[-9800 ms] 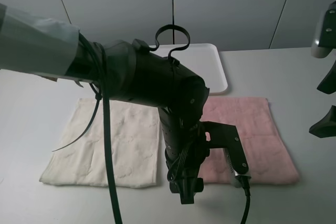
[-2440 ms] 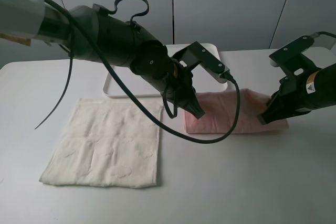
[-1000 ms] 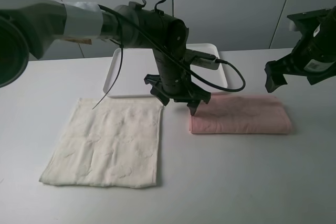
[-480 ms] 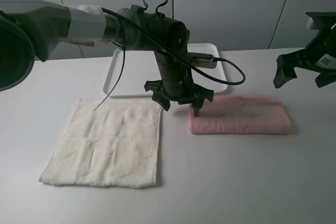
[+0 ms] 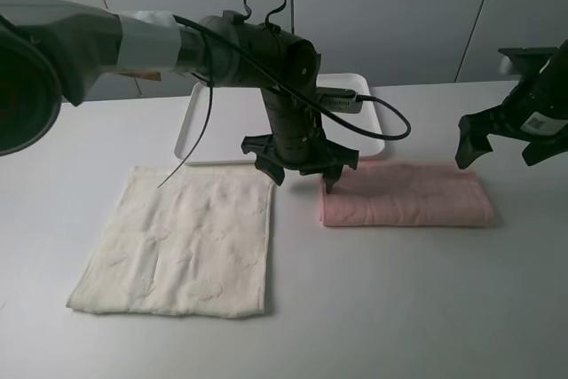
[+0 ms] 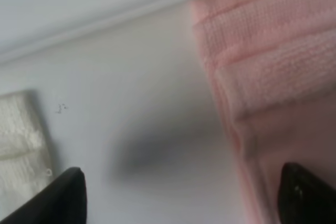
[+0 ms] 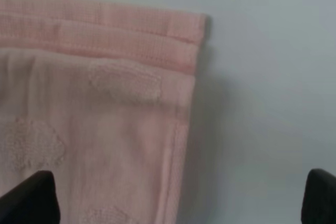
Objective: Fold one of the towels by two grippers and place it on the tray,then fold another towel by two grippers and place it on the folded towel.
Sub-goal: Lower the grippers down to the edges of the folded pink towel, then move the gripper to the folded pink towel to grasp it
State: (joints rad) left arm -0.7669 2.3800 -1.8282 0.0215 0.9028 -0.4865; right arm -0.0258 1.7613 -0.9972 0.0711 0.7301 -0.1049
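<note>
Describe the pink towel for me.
The pink towel is pale terry cloth with a faint embossed pattern, folded into a long strip with hems stacked at its ends. It lies flat on the table, right of the cream towel and in front of the tray, not on it. The left gripper and right gripper hover open at its ends; neither holds it.

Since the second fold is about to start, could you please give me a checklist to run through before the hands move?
1. Left hand and right hand open, empty: ok.
2. Pink towel folded in half, flat on the table: ok.
3. Left hand straddles its left end: ok.
4. Right hand above its right corner: ok.
5. Cream towel apart from the pink one: ok.
6. Tray free: cannot tell, the left arm hides part.
</note>
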